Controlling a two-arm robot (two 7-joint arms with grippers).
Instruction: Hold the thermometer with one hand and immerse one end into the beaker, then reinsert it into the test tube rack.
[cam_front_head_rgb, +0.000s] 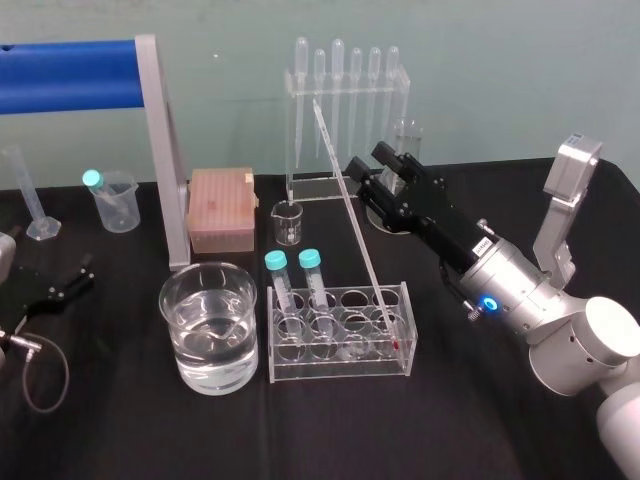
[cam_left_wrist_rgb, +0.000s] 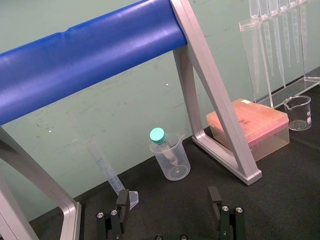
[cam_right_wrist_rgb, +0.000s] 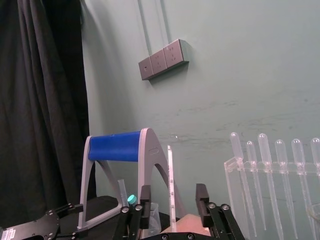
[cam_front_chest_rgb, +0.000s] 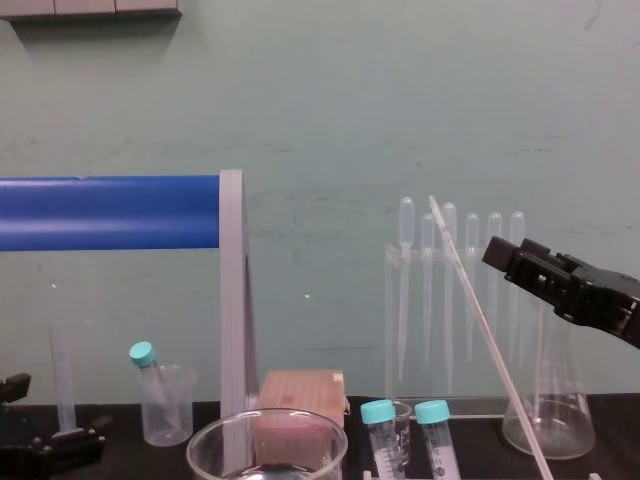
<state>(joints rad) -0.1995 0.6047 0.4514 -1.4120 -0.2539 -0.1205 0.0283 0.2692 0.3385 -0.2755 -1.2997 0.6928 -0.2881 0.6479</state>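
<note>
At the centre of the black table, the clear acrylic test tube rack (cam_front_head_rgb: 340, 372) holds the long thin glass thermometer (cam_front_head_rgb: 365, 250). Its red tip sits low in a front-right well. The rod leans back and to the robot's left, its top end in front of the clear stand of bulb-topped pipettes (cam_front_head_rgb: 345, 85).

Right gripper (cam_front_head_rgb: 372, 165): raised behind the rack, level with the middle of the rod. In the right wrist view the thermometer (cam_right_wrist_rgb: 170, 185) stands upright between the two black fingers (cam_right_wrist_rgb: 145, 196), apart from both. The jaws are wide apart and hold nothing.

The large wide clear glass beaker (cam_front_head_rgb: 208, 380) stands just to the left of the rack, partly filled with clear liquid. Two teal-capped tubes (cam_front_head_rgb: 312, 275) occupy the rack's left wells.

Left gripper (cam_left_wrist_rgb: 169, 200): parked low at the table's left edge, jaws spread, nothing between them. It faces a small plastic beaker (cam_left_wrist_rgb: 171, 160).
</note>
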